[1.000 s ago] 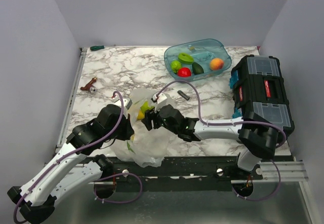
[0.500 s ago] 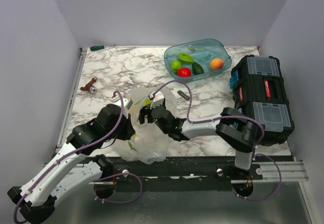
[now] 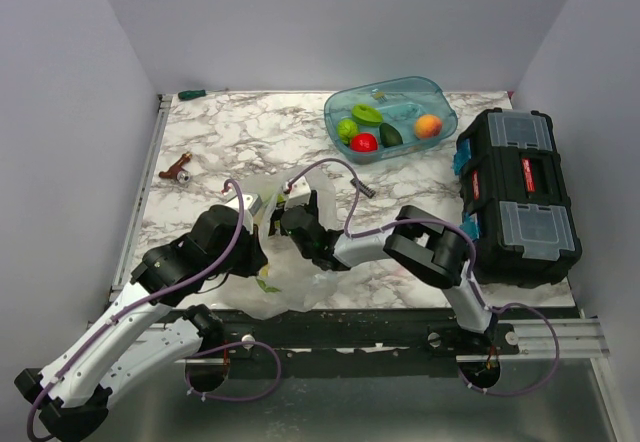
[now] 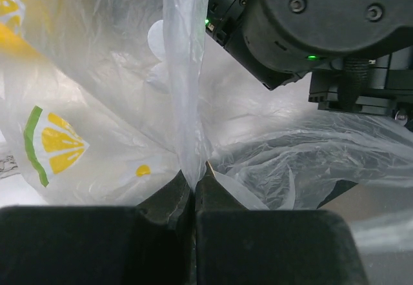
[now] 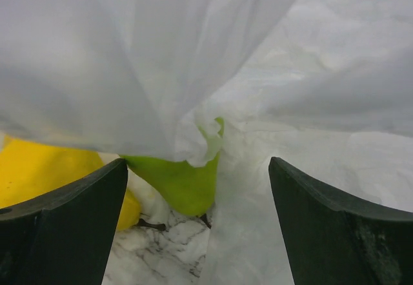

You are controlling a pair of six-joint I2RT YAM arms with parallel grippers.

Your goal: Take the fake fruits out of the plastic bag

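The plastic bag (image 3: 290, 267) lies crumpled at the table's near edge; in the left wrist view its lemon-slice print (image 4: 55, 143) shows. My left gripper (image 4: 192, 174) is shut on a fold of the bag's film. My right gripper (image 5: 197, 191) is open inside the bag, its fingers (image 5: 71, 220) wide apart. Between them, half under the film, sits a green fake fruit (image 5: 177, 183) on the marble, with a yellow one (image 5: 45, 164) to its left. From above, the right gripper (image 3: 284, 224) is partly veiled by the bag.
A teal tub (image 3: 432, 95) at the back holds green (image 3: 347, 129), red (image 3: 364, 142) and dark green (image 3: 391, 134) fruits and an orange ball (image 3: 428, 125). A black toolbox (image 3: 515, 197) stands at the right. A small brown tool (image 3: 177, 170) lies at the left.
My right gripper has pushed leftward, deeper into the bag, and its jaws have spread wider. The left gripper has kept its hold on the bag.
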